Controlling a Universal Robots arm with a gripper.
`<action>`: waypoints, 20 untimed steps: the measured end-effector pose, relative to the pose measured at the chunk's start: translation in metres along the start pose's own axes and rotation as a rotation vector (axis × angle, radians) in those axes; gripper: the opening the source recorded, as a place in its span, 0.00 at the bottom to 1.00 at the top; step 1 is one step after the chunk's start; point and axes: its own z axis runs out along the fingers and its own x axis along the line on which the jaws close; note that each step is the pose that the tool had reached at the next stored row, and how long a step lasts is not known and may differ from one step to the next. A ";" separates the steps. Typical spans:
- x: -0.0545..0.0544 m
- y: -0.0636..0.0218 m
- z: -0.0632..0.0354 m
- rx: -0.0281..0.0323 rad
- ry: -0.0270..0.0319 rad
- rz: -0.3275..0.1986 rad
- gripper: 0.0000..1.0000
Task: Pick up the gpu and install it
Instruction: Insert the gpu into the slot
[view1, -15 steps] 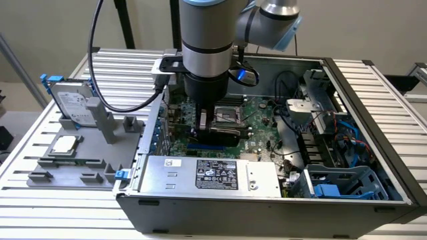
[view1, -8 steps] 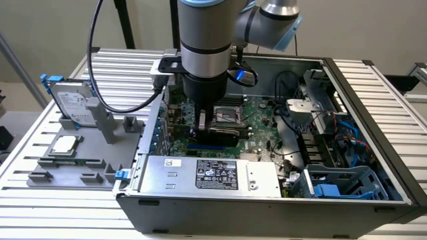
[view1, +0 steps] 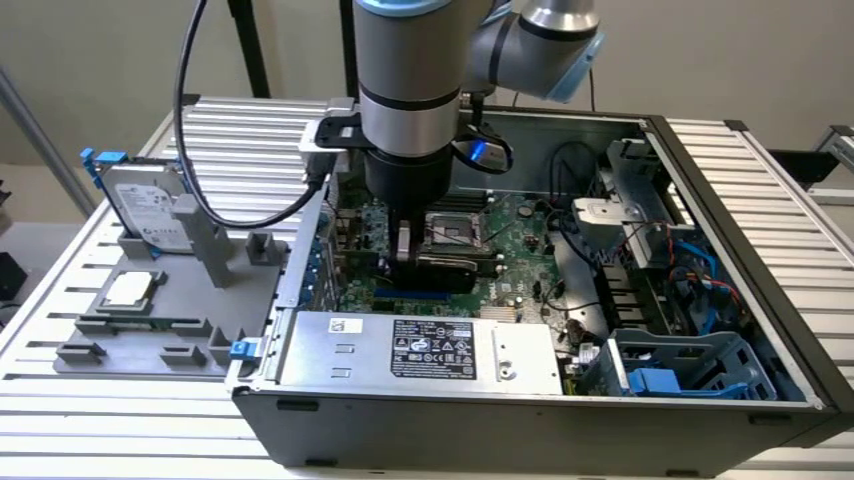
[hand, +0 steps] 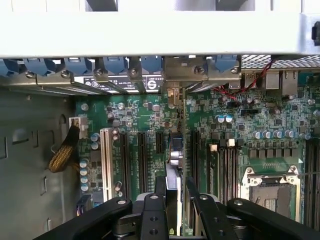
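The gpu (hand: 173, 150) stands on edge over the motherboard (hand: 280, 130), gripped by the hand (hand: 176, 200).

In the wrist view the card runs edge-on between the black expansion slots (hand: 141, 155), its bracket end at the case's rear slot openings (hand: 150, 65); the hand's two black fingers (hand: 152, 210) are closed against its sides; in the exterior view the arm (view1: 411, 90) reaches down into the open computer case (view1: 747, 250); a silver hard drive (view1: 144, 205) stands in a grey holder (view1: 134, 330) on the slatted surface (view1: 80, 420) at the exterior view's left.
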 end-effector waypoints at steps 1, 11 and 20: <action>0.000 0.0000 0.0003 0.0001 -0.0001 0.000 0.00; -0.002 0.0010 0.0048 -0.0001 0.0001 0.000 0.00; -0.003 0.0018 0.0088 -0.0001 0.0003 0.000 0.00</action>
